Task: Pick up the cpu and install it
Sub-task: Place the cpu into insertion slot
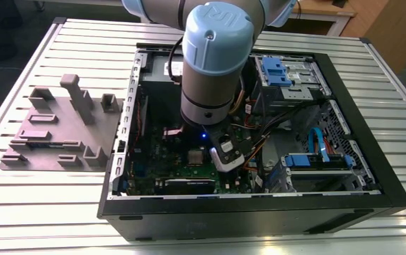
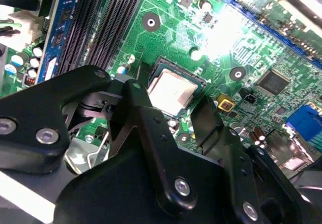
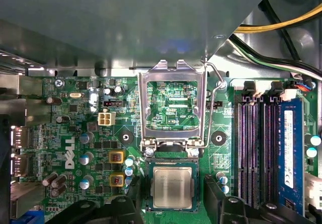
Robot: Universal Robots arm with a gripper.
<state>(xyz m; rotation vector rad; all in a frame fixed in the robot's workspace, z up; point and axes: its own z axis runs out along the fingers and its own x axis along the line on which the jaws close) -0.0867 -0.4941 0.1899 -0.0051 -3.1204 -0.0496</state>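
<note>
The cpu [image 3: 172, 187] already lies flat in its socket on the green board [image 3: 80, 133], with the metal frame [image 3: 172, 105] swung up open beside it. The end effector [image 2: 173, 121] hovers just above the chip, fingers [image 2: 214, 126] spread and holding nothing. To do this step well, I judge the chip must sit level and square in the socket. The computer case [image 1: 372, 175] rests on a slatted desk [image 1: 18, 212], a grey block [image 1: 54, 133] near the desk's edge.
</note>
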